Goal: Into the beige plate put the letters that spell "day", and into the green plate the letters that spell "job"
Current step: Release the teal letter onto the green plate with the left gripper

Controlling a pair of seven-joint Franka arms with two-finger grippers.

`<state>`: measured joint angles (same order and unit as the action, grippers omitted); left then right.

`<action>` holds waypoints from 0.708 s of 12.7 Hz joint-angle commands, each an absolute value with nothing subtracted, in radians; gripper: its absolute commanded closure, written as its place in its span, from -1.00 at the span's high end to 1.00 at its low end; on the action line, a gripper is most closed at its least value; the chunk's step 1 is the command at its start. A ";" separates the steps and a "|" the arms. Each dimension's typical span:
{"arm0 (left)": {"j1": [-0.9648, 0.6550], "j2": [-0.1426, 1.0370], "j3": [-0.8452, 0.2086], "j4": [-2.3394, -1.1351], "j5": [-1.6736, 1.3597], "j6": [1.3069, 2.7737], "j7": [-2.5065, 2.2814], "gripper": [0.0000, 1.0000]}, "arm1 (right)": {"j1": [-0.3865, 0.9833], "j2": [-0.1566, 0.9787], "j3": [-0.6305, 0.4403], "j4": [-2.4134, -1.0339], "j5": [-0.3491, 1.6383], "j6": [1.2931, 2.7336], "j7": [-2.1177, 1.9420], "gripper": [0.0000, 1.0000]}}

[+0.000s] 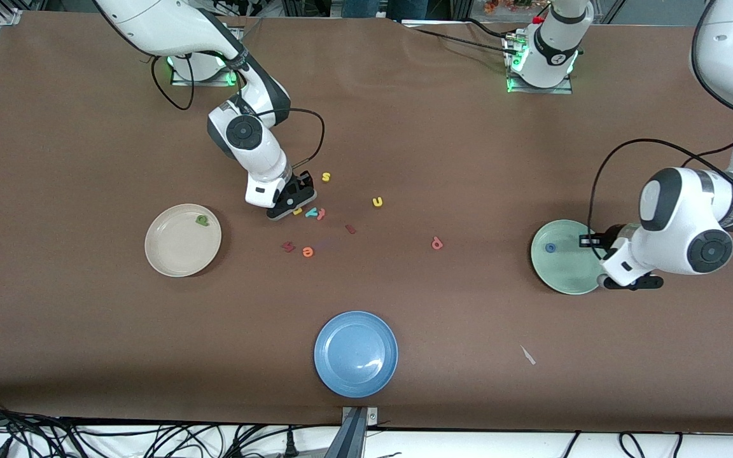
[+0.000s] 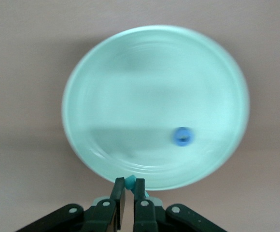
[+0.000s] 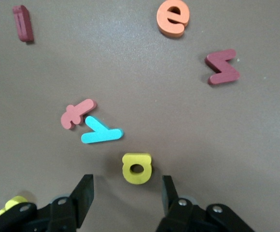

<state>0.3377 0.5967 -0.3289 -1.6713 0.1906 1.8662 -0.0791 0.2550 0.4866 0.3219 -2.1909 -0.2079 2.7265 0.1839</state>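
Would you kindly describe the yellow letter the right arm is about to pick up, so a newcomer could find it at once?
Start at the beige plate and look toward the table's middle, where small foam letters are scattered. The right gripper stands there with fingers open around the yellow a, which lies flat on the brown cloth. It alone lies between those fingers, beside the teal y; the yellow s and yellow u lie apart.

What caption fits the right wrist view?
Open right gripper brackets the yellow a on the table, teal y and salmon letter beside it.
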 commanded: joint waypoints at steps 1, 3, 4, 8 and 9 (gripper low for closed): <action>0.350 0.641 -0.347 -1.660 0.227 1.917 -0.040 -1.00 | 0.262 0.526 0.311 -2.169 -0.238 2.769 0.201 0.30; 0.336 0.658 -0.347 -1.660 0.226 1.925 -0.058 -1.00 | 0.262 0.529 0.307 -2.169 -0.238 2.770 0.202 0.22; 0.330 0.661 -0.347 -1.660 0.224 1.927 -0.058 -1.00 | 0.262 0.529 0.307 -2.169 -0.239 2.770 0.201 0.12; 0.324 0.657 -0.350 -1.655 0.218 1.937 -0.075 1.00 | 0.262 0.528 0.307 -2.169 -0.239 2.769 0.199 -0.39; 0.321 0.649 -0.354 -1.649 0.215 1.934 -0.090 1.00 | 0.261 0.525 0.302 -2.169 -0.241 2.767 0.195 -0.41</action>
